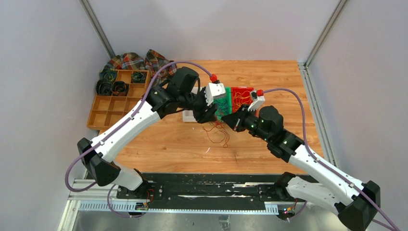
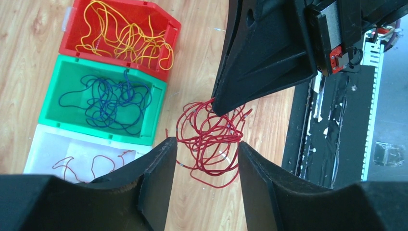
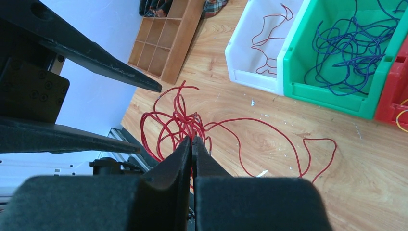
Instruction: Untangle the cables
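A tangle of thin red cables [image 1: 219, 132] hangs above the wooden table in front of three bins. My right gripper [image 3: 193, 139] is shut on a strand at the tangle's middle [image 3: 175, 122]; one long red loop trails right. My left gripper [image 2: 206, 149] is open and empty, just above the tangle [image 2: 211, 139], with a finger on either side. The red bin [image 2: 159, 72] holds yellow-orange cables [image 2: 120, 36]. The green bin [image 2: 101, 132] holds dark blue cables [image 2: 103, 101]. The white bin [image 2: 41, 144] holds a few red cables [image 2: 82, 163].
A wooden compartment tray [image 1: 115, 103] stands at the far left, with dark coiled rolls [image 1: 110, 86] in it and plaid cloth [image 1: 139, 60] behind. The two grippers are close together over the tangle. A black rail [image 1: 207, 185] runs along the table's near edge.
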Robot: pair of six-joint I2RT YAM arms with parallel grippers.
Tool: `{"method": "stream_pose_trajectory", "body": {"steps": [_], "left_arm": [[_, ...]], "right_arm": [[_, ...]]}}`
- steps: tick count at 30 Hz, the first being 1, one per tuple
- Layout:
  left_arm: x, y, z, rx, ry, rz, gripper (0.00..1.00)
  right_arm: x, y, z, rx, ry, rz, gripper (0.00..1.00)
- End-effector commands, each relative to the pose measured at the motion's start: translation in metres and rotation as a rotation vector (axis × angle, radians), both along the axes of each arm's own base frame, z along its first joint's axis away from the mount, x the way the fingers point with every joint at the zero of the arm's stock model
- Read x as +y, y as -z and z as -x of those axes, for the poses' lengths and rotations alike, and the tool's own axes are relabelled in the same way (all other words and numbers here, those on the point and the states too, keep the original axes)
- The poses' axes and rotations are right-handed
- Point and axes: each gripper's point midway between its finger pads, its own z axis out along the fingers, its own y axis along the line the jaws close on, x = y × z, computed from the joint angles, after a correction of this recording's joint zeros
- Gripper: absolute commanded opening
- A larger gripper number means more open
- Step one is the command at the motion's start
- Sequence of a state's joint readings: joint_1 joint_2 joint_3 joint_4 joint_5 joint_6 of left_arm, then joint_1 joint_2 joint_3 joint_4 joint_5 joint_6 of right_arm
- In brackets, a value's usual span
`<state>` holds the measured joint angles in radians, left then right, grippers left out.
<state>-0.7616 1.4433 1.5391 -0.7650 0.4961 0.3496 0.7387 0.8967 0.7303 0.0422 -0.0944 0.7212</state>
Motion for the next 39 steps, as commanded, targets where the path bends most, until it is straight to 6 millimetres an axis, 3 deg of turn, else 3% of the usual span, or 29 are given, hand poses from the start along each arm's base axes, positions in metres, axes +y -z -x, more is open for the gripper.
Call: {"method": "stream_pose_trajectory", "body": {"steps": [1, 5, 7, 10, 11, 16, 24, 31, 37, 39], "left_arm": [[0.005, -0.009, 0.006, -0.002, -0.009, 0.026, 0.50], [0.012, 0.004, 0.011, 0.023, -0.002, -0.021, 0.48], [0.013, 0.004, 0.011, 0.018, -0.014, -0.020, 0.41], [0.018, 0.000, -0.001, -0.029, -0.071, -0.020, 0.09], [0.021, -0.002, -0.005, -0.044, -0.091, -0.021, 0.02], [0.036, -0.013, -0.023, -0.083, -0.150, -0.010, 0.01], [0.058, -0.030, -0.025, -0.257, -0.110, -0.075, 0.01], [0.065, -0.083, -0.014, -0.358, -0.086, -0.009, 0.01], [0.080, -0.141, -0.006, -0.494, -0.119, 0.062, 0.01], [0.086, -0.154, -0.006, -0.540, -0.134, 0.063, 0.01]], "right_arm": [[0.005, -0.028, 0.006, -0.061, -0.036, -0.058, 0.01], [0.006, -0.031, 0.009, -0.072, -0.051, -0.062, 0.01], [0.006, -0.032, 0.010, -0.080, -0.057, -0.065, 0.01], [0.006, -0.033, 0.010, -0.088, -0.061, -0.066, 0.01], [0.006, -0.033, 0.011, -0.092, -0.063, -0.064, 0.01], [-0.002, -0.026, 0.011, -0.102, -0.040, -0.034, 0.01], [-0.009, -0.006, 0.014, -0.095, -0.037, 0.030, 0.01], [-0.020, 0.028, 0.010, -0.033, -0.058, 0.280, 0.01], [-0.022, 0.052, 0.010, 0.011, -0.087, 0.370, 0.01], [-0.023, 0.063, 0.012, 0.033, -0.098, 0.393, 0.05]]}}
